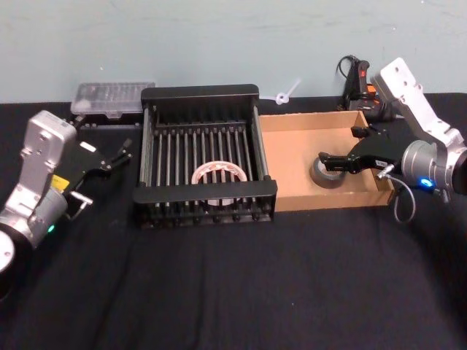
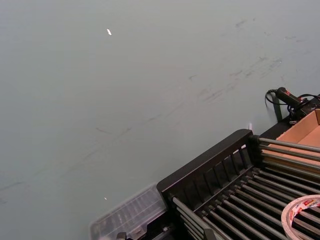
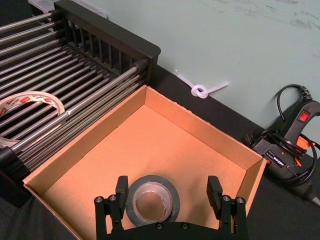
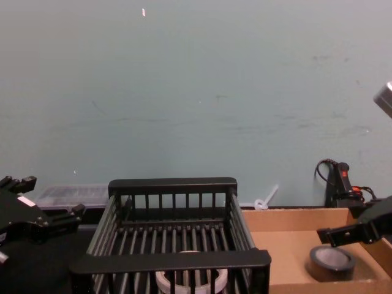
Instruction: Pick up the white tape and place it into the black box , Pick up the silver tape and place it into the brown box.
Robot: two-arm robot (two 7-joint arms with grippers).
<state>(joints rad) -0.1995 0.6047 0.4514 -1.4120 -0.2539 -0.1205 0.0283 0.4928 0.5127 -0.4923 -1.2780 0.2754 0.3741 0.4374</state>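
Note:
The silver tape (image 1: 327, 173) lies flat on the floor of the brown box (image 1: 292, 131), near the middle of its front wall. My right gripper (image 1: 341, 146) hovers over it, open. In the right wrist view the silver tape (image 3: 152, 200) sits between the spread fingers (image 3: 121, 192), closer to one of them. The white tape (image 1: 219, 173) rests on the barred floor of the black box (image 1: 201, 93), near its front wall. My left gripper (image 1: 120, 154) stands open left of the black box, holding nothing. The chest view shows the silver tape (image 4: 331, 260) under my right gripper (image 4: 348, 225).
A clear plastic case (image 1: 113, 96) lies behind the black box's left corner. A hot glue gun with its cord (image 3: 290, 145) and a white zip tie (image 3: 202, 91) sit behind the brown box. The table's black cloth (image 1: 233, 284) stretches in front of both boxes.

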